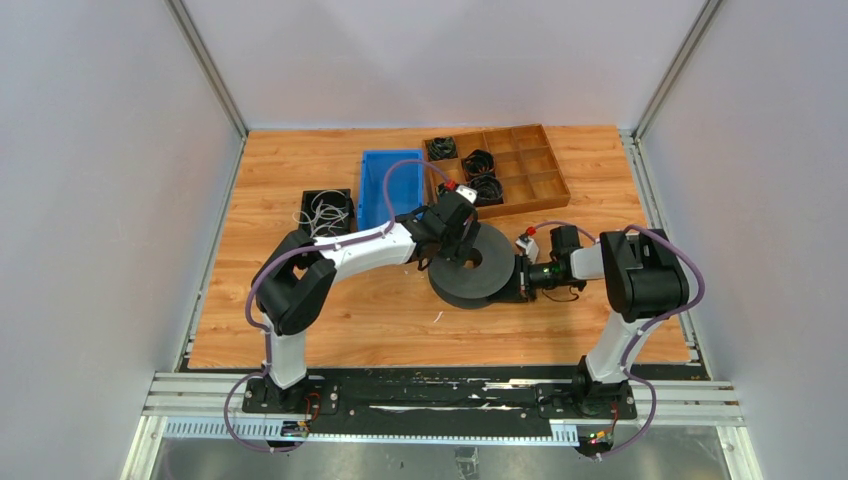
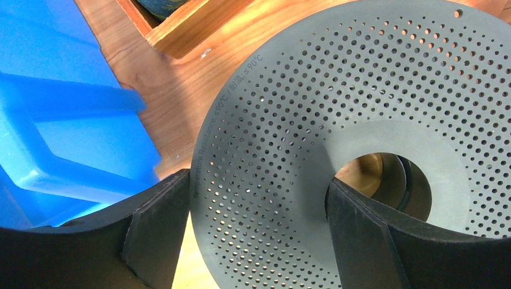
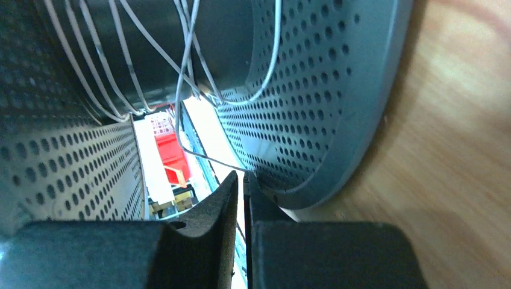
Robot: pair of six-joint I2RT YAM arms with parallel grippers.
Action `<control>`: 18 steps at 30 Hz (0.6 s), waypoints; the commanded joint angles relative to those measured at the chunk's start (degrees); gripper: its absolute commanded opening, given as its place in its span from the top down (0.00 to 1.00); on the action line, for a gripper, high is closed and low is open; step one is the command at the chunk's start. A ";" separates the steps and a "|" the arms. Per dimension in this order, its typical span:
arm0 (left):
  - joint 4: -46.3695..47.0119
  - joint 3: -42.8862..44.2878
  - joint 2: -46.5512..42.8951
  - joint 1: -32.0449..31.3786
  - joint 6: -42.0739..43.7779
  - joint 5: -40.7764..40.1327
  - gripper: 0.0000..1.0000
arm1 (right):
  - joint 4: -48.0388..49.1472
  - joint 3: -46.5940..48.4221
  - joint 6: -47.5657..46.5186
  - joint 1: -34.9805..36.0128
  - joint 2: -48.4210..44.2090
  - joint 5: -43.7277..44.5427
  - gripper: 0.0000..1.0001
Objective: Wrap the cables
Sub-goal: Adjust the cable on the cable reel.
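Note:
A dark grey perforated spool (image 1: 478, 266) lies roughly flat at mid-table. My left gripper (image 1: 452, 238) straddles its near flange (image 2: 337, 90): one finger (image 2: 153, 235) sits against the outer rim and the other (image 2: 361, 235) at the hub hole, as the left wrist view (image 2: 259, 241) shows. Thin whitish-grey cable (image 3: 120, 66) lies in several turns around the spool's core. One strand (image 3: 205, 158) runs down into my right gripper (image 3: 243, 177), shut on it at the spool's right side (image 1: 522, 274). More loose cable (image 1: 325, 212) fills a black tray.
A blue bin (image 1: 390, 185) stands just behind the left gripper, seen close in the left wrist view (image 2: 66, 138). A wooden compartment tray (image 1: 535, 165) with black coils (image 1: 478, 160) sits behind the spool. Grey walls enclose the table on three sides.

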 commanded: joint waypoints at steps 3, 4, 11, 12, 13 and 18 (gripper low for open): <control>0.38 1.40 -1.41 -1.17 -3.14 2.92 0.15 | 4.50 0.72 0.93 0.34 -0.96 -1.00 0.92; 0.16 1.53 -1.43 -1.21 -3.23 3.40 0.14 | 4.11 0.73 0.55 0.08 -1.52 -0.64 0.92; 0.82 0.73 -2.49 -1.78 -3.31 4.82 0.10 | 1.77 1.26 -1.71 -0.45 -2.24 1.35 0.92; 0.80 0.71 -2.62 -1.79 -3.30 4.85 0.09 | 2.01 1.48 -1.51 -0.44 -1.18 0.85 0.91; 0.84 0.61 -2.89 -1.84 -3.27 4.81 0.09 | 2.17 1.90 -1.48 -0.44 -0.13 0.53 0.91; 1.31 0.15 -3.36 -2.01 -2.52 4.57 0.07 | 1.46 2.58 -2.32 -0.85 0.24 0.48 0.88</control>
